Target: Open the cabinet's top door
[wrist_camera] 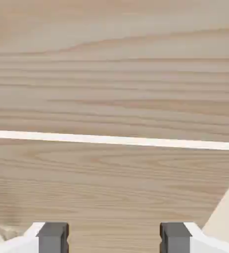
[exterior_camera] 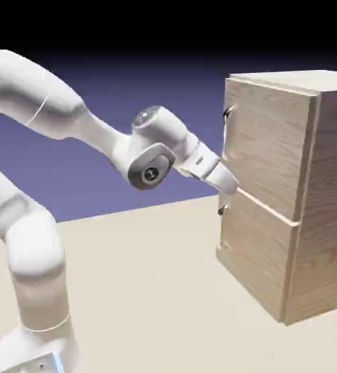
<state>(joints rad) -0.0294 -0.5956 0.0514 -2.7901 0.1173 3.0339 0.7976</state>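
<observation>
In the hand view the tool point(wrist_camera: 114, 237) has its two grey fingertips point(wrist_camera: 52, 236) spread apart with nothing between them, facing wood grain crossed by a pale seam. The cabinet point(exterior_camera: 313, 218) stands on the worktop point(exterior_camera: 149, 291) toward its right edge. The tool's tip sits at the lower edge of the top door point(exterior_camera: 266, 146), whose handle point(exterior_camera: 228, 114) is above it.

The exterior view stands off to the side of the arm point(exterior_camera: 69, 146), set well back, facing the cabinet point(exterior_camera: 287, 189) at the right from a slightly raised height above the table point(exterior_camera: 149, 291). The hand view looks along the gripper point(wrist_camera: 114, 237) at very close range, filled by wood grain. Both views share the seam point(wrist_camera: 114, 140) between the top door point(exterior_camera: 262, 149) and the lower panel point(exterior_camera: 255, 251).
</observation>
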